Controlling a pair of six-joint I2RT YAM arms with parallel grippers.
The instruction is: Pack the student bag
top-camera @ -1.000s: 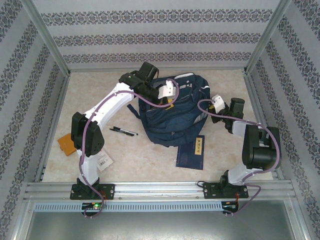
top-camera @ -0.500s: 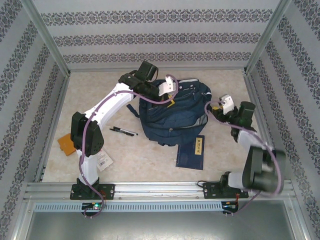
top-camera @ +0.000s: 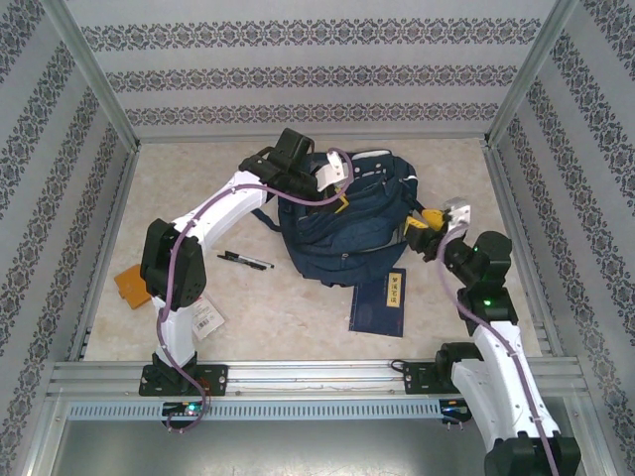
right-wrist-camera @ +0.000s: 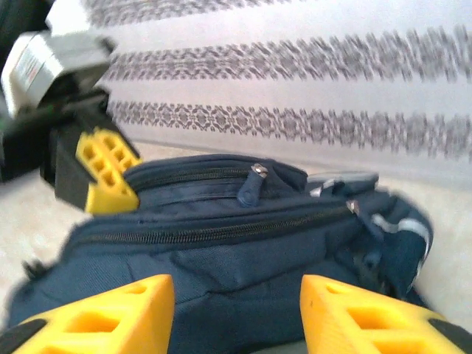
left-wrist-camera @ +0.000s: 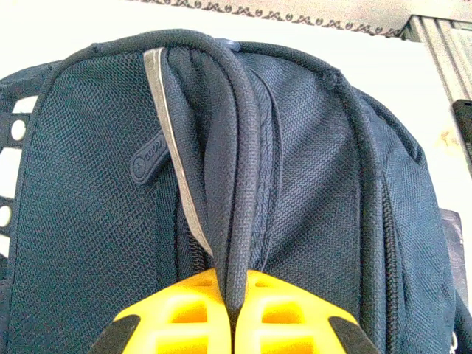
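While the left gripper (left-wrist-camera: 234, 299) pinches a piped seam of the student bag (top-camera: 347, 233) tight, the right gripper (right-wrist-camera: 236, 306) just hangs half open beside it, holding nothing.

Striped patterned walls (top-camera: 317, 74), beige, perhaps marbled, tabletop (top-camera: 288, 317), aluminium frame (top-camera: 317, 377)

student bag (top-camera: 347, 223): dark navy, I see a silver stripe
book (top-camera: 375, 309): navy, tan label
bench (top-camera: 278, 307): beige, mottled
walls (top-camera: 298, 69): white, dark floral bands
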